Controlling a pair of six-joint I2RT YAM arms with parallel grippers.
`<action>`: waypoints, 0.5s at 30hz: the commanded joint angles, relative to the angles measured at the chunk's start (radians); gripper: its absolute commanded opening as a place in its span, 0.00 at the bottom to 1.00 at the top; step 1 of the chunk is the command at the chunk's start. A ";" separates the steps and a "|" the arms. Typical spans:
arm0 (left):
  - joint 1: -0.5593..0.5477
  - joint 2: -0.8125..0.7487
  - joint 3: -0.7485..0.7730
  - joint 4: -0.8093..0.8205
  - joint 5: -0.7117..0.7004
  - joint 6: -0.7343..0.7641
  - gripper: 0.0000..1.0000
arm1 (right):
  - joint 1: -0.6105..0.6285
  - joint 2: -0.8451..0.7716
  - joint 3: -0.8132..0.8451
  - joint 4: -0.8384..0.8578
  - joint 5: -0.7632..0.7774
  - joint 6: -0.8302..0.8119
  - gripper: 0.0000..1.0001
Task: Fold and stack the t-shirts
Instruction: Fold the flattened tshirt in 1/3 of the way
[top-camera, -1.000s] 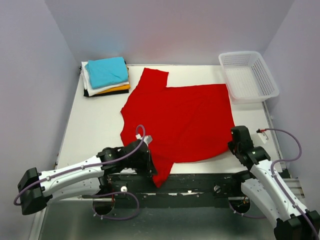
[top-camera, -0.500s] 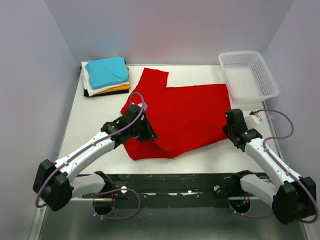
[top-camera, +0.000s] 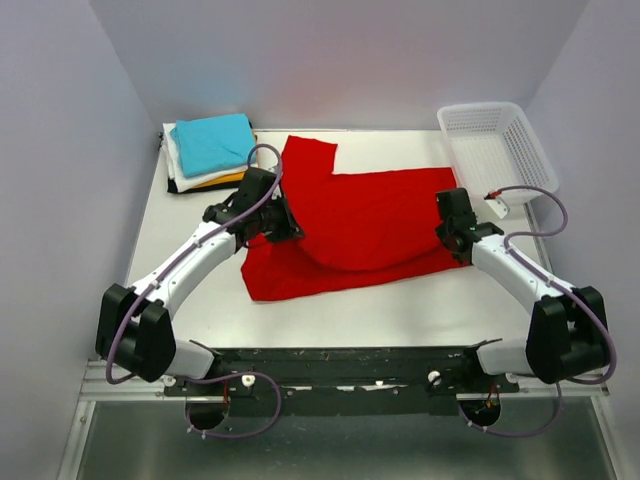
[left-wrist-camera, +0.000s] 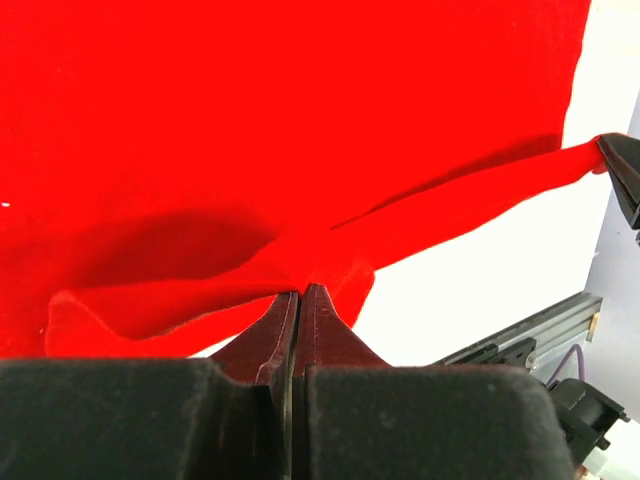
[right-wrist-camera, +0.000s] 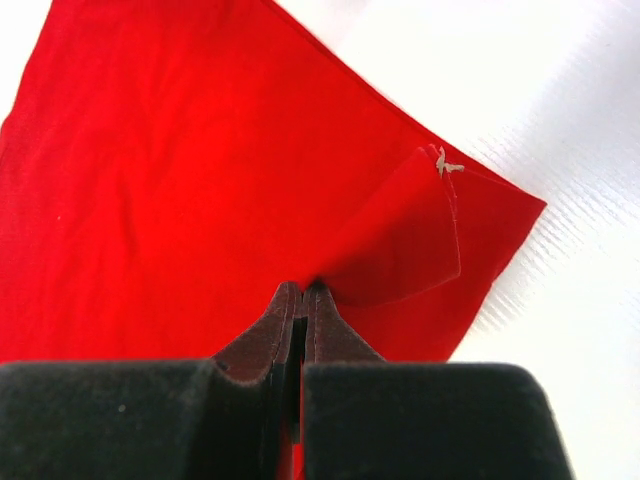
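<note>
A bright red t-shirt (top-camera: 360, 225) lies across the middle of the white table, its near edge lifted and carried back over itself. My left gripper (top-camera: 283, 228) is shut on the shirt's left edge (left-wrist-camera: 310, 270). At the shirt's right side my right gripper (top-camera: 453, 236) is shut on a turned-up corner (right-wrist-camera: 400, 240). The red cloth hangs slack between the two grippers. A stack of folded t-shirts (top-camera: 212, 150), teal on top over white, orange and black, sits at the back left corner.
A white lattice basket (top-camera: 497, 150) stands at the back right corner, close behind the right arm. The table's front edge and metal rail (top-camera: 350, 355) run below the shirt.
Both grippers have travelled from the near edge toward the back of the table, carrying the shirt's near edge with them, so the lower part now lies doubled over the rest.
</note>
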 joint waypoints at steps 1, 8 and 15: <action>0.045 0.092 0.096 -0.037 0.011 0.062 0.00 | -0.006 0.081 0.066 0.019 0.069 -0.006 0.01; 0.086 0.270 0.278 -0.104 -0.042 0.089 0.00 | -0.051 0.188 0.104 0.002 0.091 0.055 0.05; 0.134 0.450 0.471 -0.162 -0.044 0.102 0.48 | -0.066 0.280 0.191 0.003 0.076 -0.027 0.34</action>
